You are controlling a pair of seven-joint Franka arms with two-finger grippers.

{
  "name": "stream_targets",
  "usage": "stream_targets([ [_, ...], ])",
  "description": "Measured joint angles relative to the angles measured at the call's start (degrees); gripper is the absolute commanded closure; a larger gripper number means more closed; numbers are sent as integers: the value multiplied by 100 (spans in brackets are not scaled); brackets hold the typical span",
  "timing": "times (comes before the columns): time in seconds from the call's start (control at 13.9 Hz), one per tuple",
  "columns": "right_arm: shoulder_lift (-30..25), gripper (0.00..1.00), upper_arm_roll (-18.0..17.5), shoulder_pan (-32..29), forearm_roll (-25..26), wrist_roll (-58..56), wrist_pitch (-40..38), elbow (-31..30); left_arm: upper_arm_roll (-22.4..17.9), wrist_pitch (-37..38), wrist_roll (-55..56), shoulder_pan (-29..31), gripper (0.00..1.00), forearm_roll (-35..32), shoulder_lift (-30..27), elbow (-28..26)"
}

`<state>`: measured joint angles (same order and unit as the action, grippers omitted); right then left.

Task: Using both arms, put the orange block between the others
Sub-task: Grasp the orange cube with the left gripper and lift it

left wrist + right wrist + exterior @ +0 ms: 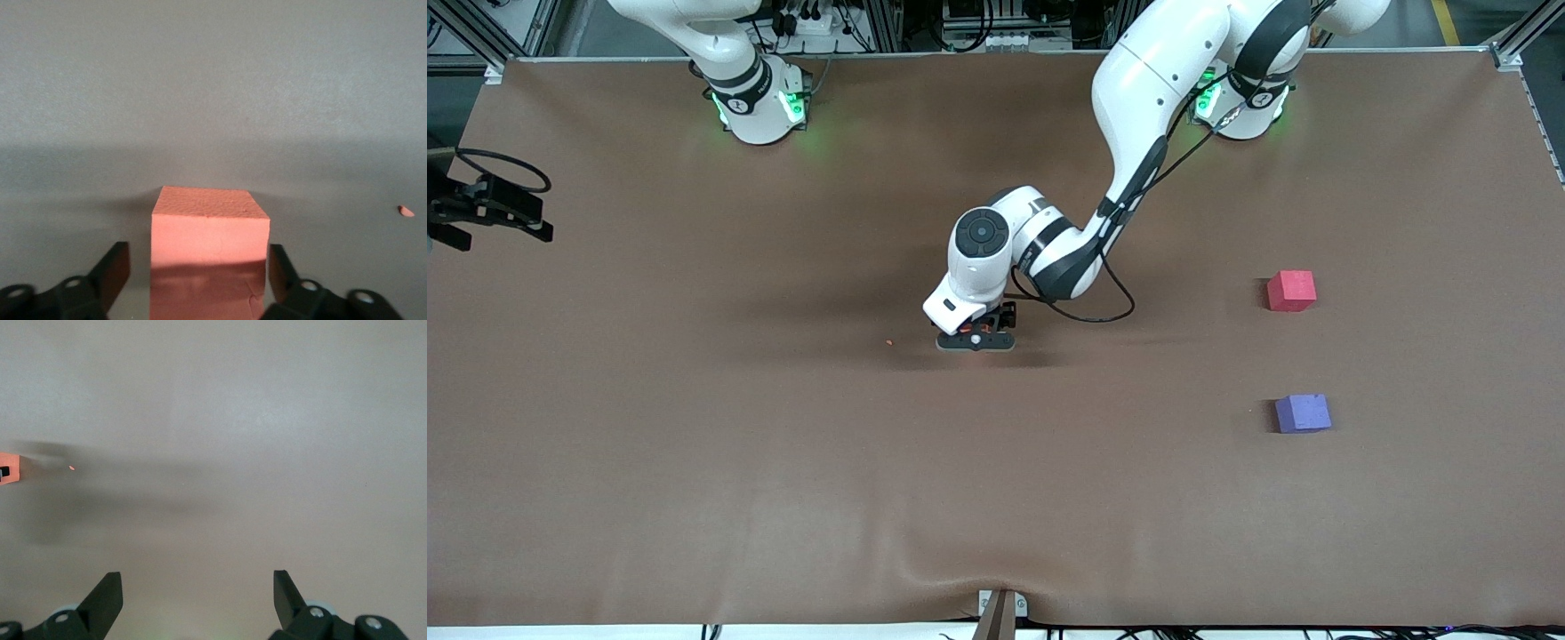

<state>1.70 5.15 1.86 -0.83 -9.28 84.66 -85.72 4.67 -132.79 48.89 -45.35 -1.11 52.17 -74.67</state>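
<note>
The orange block (210, 250) rests on the brown table, near its middle. My left gripper (975, 342) is lowered around the block and open. One finger (280, 270) sits against the block's side, and the other finger (113, 270) stands a small gap away. In the front view the hand hides nearly all of the block. The others, a red-pink cube (1291, 291) and a purple-blue cube (1303, 413), stand apart toward the left arm's end, the purple-blue one nearer the front camera. My right gripper (198, 593) waits open and empty over the right arm's end of the table (454, 224).
A tiny orange crumb (888, 341) lies on the table beside the left gripper, toward the right arm's end. A bracket (1000, 609) sits at the table's front edge. The brown cloth has wrinkles near that edge.
</note>
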Motion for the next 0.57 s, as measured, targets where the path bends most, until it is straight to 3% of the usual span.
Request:
stream_targets([
  [0.14,-61,0,0,0,1,0,81,-114,-4,-7,-111,2,97,0,14,6],
  [0.43,-62,0,0,0,2,19,94,-153,-57,9,-197,53,100,0,-38,132],
  [0.57,-62,0,-1,0,2,165,94,-182,-88,407,-238,307,100,0,-339,140],
])
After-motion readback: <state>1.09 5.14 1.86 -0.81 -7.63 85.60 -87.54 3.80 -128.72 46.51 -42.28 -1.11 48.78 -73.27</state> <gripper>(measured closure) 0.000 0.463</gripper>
